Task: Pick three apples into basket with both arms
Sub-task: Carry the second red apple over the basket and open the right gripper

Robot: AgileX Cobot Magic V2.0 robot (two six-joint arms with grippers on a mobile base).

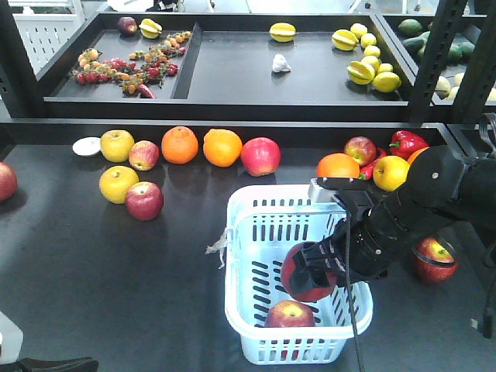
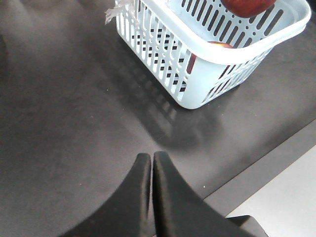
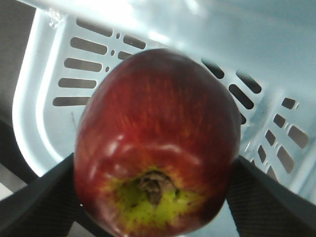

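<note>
My right gripper (image 1: pixel 308 275) is shut on a red apple (image 1: pixel 294 285) and holds it inside the top of the pale blue basket (image 1: pixel 246 232), near its right wall. In the right wrist view the held apple (image 3: pixel 158 123) fills the frame, stem end toward the camera, between the fingers (image 3: pixel 49 197), with the basket wall (image 3: pixel 54 59) behind. A second apple (image 1: pixel 290 314) lies on the basket floor. My left gripper (image 2: pixel 151 157) is shut and empty, low over the dark table, with the basket (image 2: pixel 163 54) ahead and to the right of it.
More red apples lie on the table: one (image 1: pixel 144 200) left of the basket, one (image 1: pixel 260 156) behind it, one (image 1: pixel 434 260) under the right arm. Oranges (image 1: pixel 180 144), yellow apples (image 1: pixel 118 184) and a red pepper (image 1: pixel 407 142) are also there. A shelf frame post (image 1: pixel 434 54) stands at the back right.
</note>
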